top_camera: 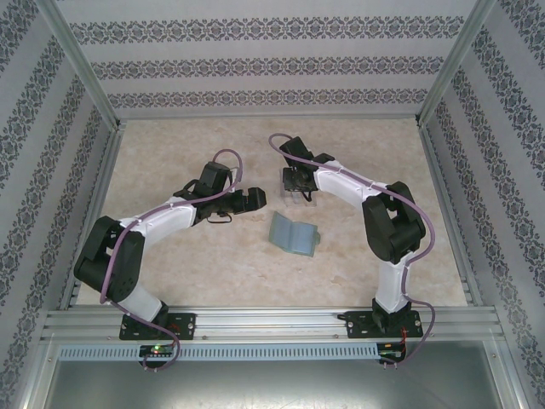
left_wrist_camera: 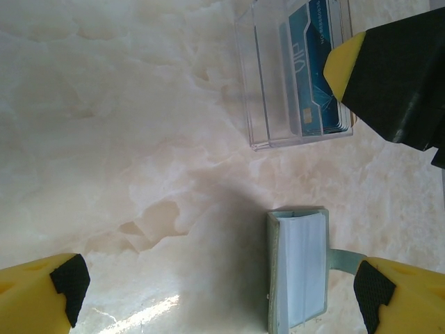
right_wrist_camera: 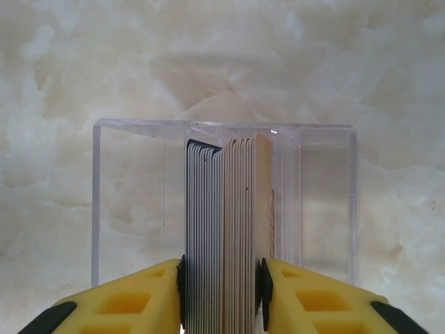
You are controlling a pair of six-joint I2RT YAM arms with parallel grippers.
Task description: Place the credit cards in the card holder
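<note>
On the tabletop (top_camera: 230, 273), in the top view, the right tool (top_camera: 296, 189) is lowered into a clear case (top_camera: 303, 203). The sage-green card holder (top_camera: 294, 236) lies near it.

In the left wrist view, the left tool (left_wrist_camera: 219, 289) is spread wide and empty. The card holder (left_wrist_camera: 299, 268) is seen near one of its fingers.

In the right wrist view, the right tool (right_wrist_camera: 222, 282) is open around the upright credit cards (right_wrist_camera: 226, 209) inside the case (right_wrist_camera: 97, 202). The outermost card could be missed by the pinch and may be left behind. The stack could fan out and slip when lifted, or the light case could be dragged up by friction.
</note>
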